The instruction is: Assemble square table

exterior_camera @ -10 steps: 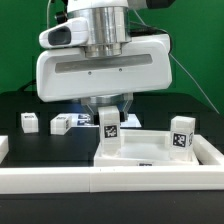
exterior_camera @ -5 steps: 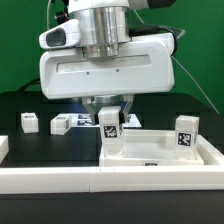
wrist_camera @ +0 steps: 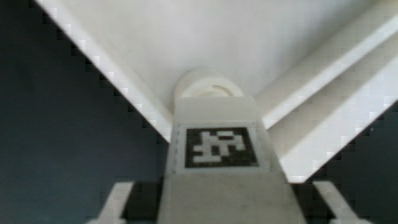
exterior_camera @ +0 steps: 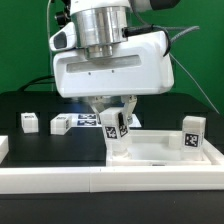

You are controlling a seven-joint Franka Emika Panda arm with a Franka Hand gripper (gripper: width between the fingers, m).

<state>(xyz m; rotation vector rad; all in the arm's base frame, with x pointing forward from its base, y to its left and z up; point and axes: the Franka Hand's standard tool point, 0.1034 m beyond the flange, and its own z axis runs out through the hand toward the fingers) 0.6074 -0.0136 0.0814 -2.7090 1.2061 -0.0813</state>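
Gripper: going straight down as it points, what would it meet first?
The gripper holds a leg, so the leg's lower end would meet the square tabletop first; it looks at or near contact, though depth is unclear.

White rimmed slab (exterior_camera: 165, 152), tagged leg (exterior_camera: 117, 128) tilted at its corner (tag forward), second leg (exterior_camera: 190, 133) upright on it, two loose legs (exterior_camera: 29, 121) (exterior_camera: 62, 124)

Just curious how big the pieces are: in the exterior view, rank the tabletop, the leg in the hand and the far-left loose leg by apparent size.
1. square tabletop
2. leg in the hand
3. far-left loose leg: looks smallest, but it lies farther back, so it may really match the held leg.
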